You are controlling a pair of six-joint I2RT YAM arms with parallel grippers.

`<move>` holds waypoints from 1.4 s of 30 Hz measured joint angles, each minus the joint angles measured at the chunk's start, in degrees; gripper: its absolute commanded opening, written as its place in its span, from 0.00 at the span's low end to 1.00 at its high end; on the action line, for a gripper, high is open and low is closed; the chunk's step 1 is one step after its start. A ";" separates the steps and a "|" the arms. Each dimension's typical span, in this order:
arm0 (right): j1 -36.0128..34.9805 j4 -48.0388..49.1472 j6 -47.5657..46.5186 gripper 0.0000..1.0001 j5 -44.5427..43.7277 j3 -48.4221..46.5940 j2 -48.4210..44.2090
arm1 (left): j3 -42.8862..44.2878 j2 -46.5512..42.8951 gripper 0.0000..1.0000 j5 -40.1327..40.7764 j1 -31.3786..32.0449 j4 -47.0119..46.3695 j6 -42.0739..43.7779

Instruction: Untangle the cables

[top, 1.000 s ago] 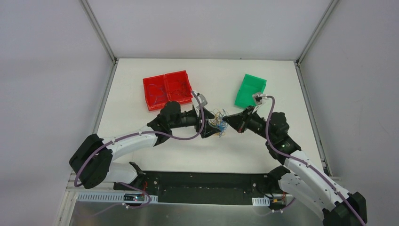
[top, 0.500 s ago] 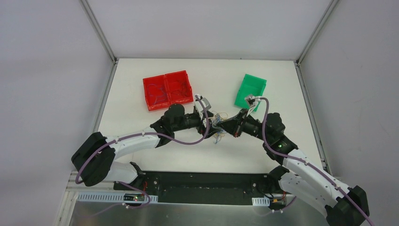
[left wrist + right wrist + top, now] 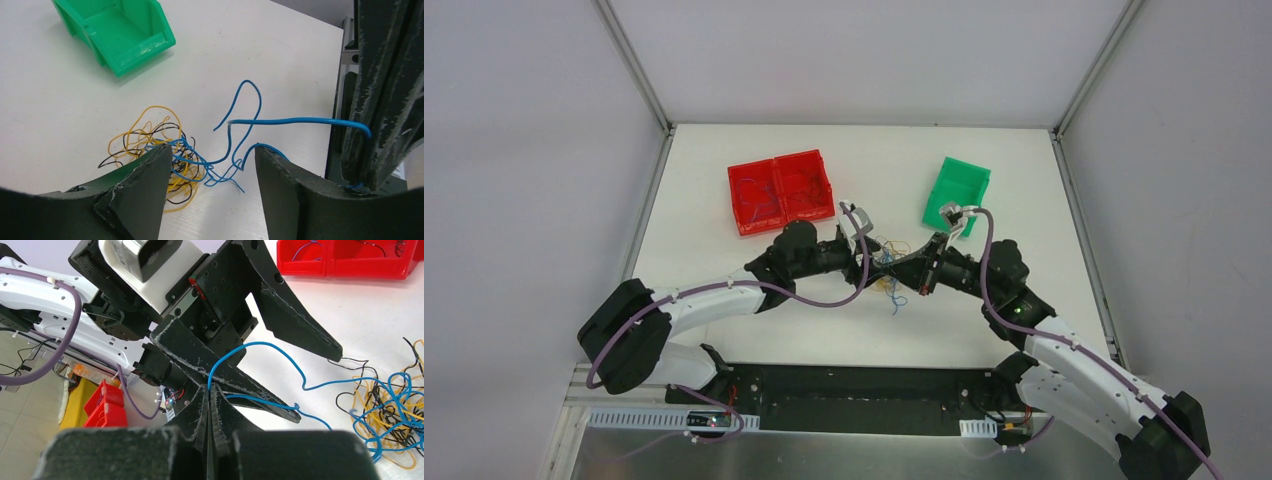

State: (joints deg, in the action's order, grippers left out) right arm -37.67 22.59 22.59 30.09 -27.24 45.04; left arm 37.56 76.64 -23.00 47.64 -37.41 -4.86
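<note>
The cables [image 3: 165, 155] are a tangle of thin yellow, black and blue wires on the white table, also seen as the cables [image 3: 890, 282] from above. My right gripper [image 3: 209, 389] is shut on a blue cable [image 3: 250, 347] that loops out of the tangle. In the left wrist view this blue cable [image 3: 300, 120] runs level to the right gripper [image 3: 372, 145]. My left gripper [image 3: 214, 148] is open well above the table, with blue strands passing between its fingers and the tangle against the left fingertip. The two grippers meet at the table's middle, left gripper [image 3: 871, 262] and right gripper [image 3: 904, 268].
A red double bin [image 3: 781, 190] holding a few wires stands at the back left. A green bin [image 3: 956, 190] stands at the back right, also seen in the left wrist view [image 3: 120, 30]. The table's edge and frame lie past the right gripper [image 3: 345, 50].
My right gripper has moved left toward the left gripper, pulling the blue cable with it. The left jaws have narrowed. A blue strand now trails toward the front.
</note>
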 measured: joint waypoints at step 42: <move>-8.44 -5.62 -13.38 0.67 -25.77 1.11 7.34 | -5.16 -21.29 0.00 3.69 0.02 0.42 -4.72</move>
State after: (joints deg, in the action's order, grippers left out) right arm -46.11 16.97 9.21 4.32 -26.13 52.38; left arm 32.40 55.35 -19.31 47.66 -36.99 -9.58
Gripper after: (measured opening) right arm 0.671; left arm 0.010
